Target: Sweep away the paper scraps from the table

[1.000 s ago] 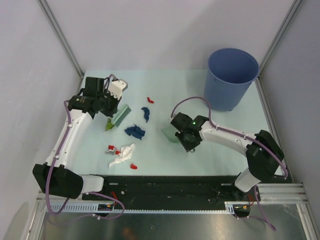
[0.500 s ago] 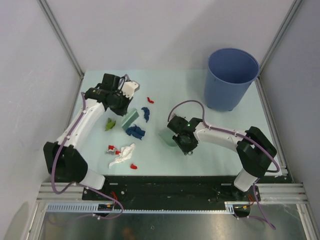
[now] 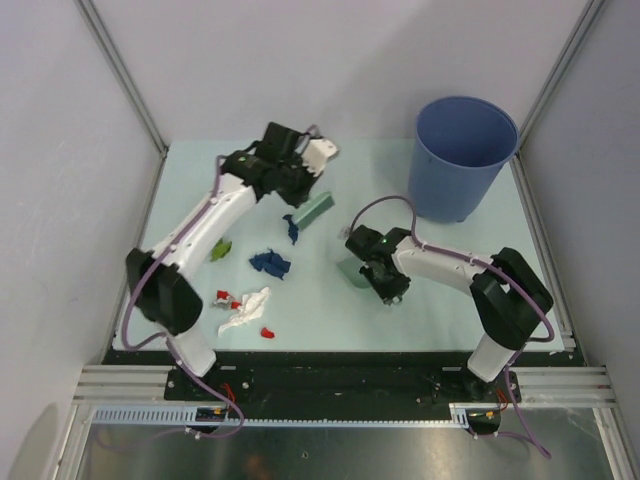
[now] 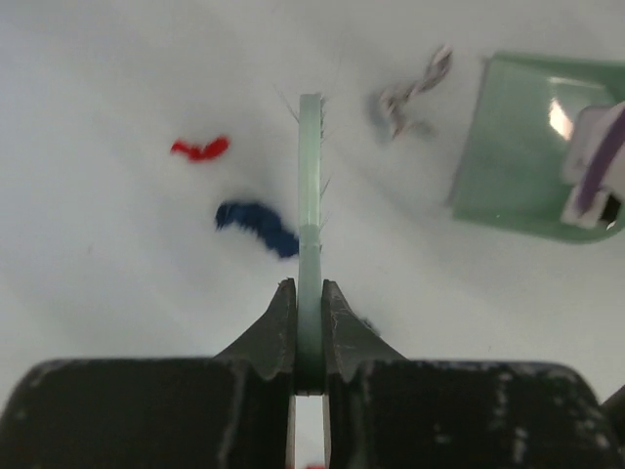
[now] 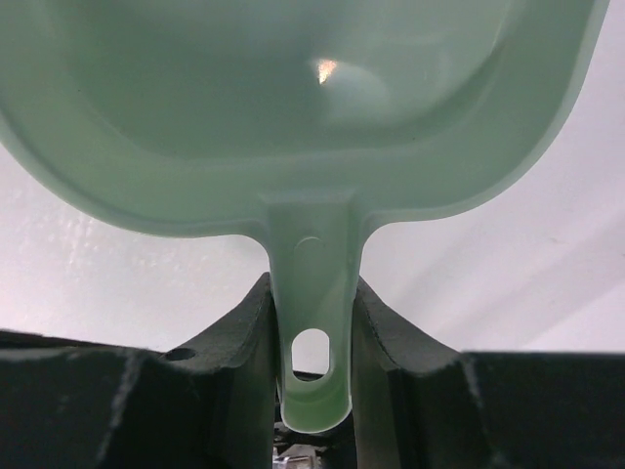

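Observation:
My left gripper point(image 3: 304, 188) point(image 4: 310, 289) is shut on the thin pale green brush point(image 3: 314, 210) point(image 4: 310, 176), held at the back middle of the table point(image 3: 450, 300). Just left of the brush lie a small dark blue scrap point(image 3: 291, 228) point(image 4: 256, 223) and a red bit point(image 4: 200, 149); a grey scrap point(image 4: 410, 93) lies to its right. Nearer me are a dark blue wad point(image 3: 270, 263), a green scrap point(image 3: 220, 249), a white crumple point(image 3: 245, 308) and red pieces point(image 3: 268, 332). My right gripper point(image 3: 386, 284) point(image 5: 312, 303) is shut on the handle of the pale green dustpan point(image 3: 349, 271) point(image 5: 293, 107) point(image 4: 527, 147), right of the scraps.
A tall blue bin point(image 3: 462, 150) stands at the back right corner. A black and metal rail point(image 3: 330, 365) runs along the near edge. Grey walls close in the table at the left, back and right.
My left arm has swung the brush right and away, from among the scraps to the back middle. The right gripper and dustpan shifted only a little.

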### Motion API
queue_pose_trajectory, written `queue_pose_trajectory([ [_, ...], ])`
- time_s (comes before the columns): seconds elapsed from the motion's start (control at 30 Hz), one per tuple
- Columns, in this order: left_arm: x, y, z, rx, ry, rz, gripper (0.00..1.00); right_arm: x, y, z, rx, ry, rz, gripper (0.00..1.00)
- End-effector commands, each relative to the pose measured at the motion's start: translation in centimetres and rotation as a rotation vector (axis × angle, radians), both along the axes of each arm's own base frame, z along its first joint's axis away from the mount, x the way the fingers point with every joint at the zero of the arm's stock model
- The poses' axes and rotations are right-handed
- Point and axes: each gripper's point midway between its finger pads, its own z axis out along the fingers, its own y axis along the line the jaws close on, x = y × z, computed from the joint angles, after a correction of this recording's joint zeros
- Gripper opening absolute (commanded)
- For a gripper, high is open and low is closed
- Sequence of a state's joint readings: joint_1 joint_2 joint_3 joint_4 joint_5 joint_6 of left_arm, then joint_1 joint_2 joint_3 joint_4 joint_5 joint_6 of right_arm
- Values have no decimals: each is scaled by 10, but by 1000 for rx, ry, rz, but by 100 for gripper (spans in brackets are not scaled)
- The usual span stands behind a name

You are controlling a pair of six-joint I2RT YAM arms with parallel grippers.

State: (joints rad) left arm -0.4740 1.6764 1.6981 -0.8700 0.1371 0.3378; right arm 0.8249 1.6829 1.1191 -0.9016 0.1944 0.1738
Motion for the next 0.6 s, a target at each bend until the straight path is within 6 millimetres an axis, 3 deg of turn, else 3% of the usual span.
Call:
queue_pose_trajectory([
  [0.0,30,-46,-7,-22,-18,-4,0,31,2,12,73,-64,12,0],
  [0.07,45,-57,1,-10,-62,10,0,38,-3,10,81,-61,-9,0],
  [0.1,54,-61,-13,18,-50,16,0,43,-6,9,85,-66,-21,0],
  [0.17,68,-71,-9,32,-87,20,0,53,-15,7,66,-83,-38,0],
  [0.2,77,-71,-28,72,-73,39,0,59,-15,6,62,-103,-30,0],
  [0.27,80,-81,-35,61,-61,22,0,63,-12,-3,43,-104,4,0],
  [0.3,81,-83,-48,71,-36,18,0,66,-10,-5,37,-102,16,0],
  [0.47,47,-111,-71,-23,100,-115,0,73,-13,-17,20,-71,22,0],
  [0.57,22,-122,-71,-89,167,-206,0,85,-8,-16,44,-97,27,0],
])
